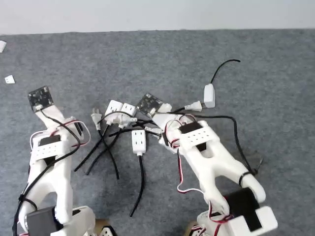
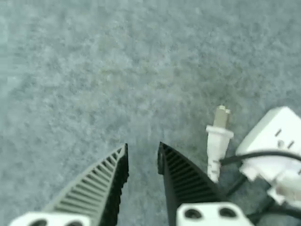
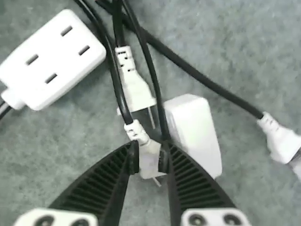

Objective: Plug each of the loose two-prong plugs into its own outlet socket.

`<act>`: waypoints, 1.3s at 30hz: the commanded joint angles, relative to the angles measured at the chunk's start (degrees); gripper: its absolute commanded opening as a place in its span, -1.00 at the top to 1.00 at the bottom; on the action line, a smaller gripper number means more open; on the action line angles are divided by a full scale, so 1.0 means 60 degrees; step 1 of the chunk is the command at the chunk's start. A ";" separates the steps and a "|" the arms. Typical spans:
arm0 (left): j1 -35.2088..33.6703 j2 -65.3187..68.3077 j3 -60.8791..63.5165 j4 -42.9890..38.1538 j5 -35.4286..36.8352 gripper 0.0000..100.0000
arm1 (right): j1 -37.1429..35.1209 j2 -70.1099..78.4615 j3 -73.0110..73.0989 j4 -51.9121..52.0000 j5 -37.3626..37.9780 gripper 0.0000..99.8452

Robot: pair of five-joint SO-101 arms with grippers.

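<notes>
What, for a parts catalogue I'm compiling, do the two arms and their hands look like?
Both the left arm and right arm are white plastic shells with black servo blocks, looped with red, white and black wires. The left hand and right hand each have two black, ribbed, triangular fingers tapering to points, on white mounts.

Robot lab bench: grey carpet (image 1: 266, 59) covers it, white wall (image 1: 157, 14) behind.
</notes>
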 commanded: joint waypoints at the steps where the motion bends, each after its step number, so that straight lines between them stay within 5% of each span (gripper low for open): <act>1: -0.0059 -0.0059 0.0066 -0.1099 -0.0938 0.80 | -0.0037 0.0227 -0.1011 -0.0183 0.0220 0.70; 24: -0.0059 -0.0410 0.0462 -0.1392 -0.1158 0.80 | -0.0154 0.1341 -0.1392 0.0549 0.1495 0.69; 29: -0.0059 -0.0410 0.0462 -0.1392 -0.1158 0.80 | -0.0154 0.1355 -0.1392 0.0579 0.1641 0.54; 39: -0.0059 -0.0410 0.0462 -0.1392 -0.1158 0.80 | -0.0095 0.1355 -0.1392 0.0476 0.1670 0.74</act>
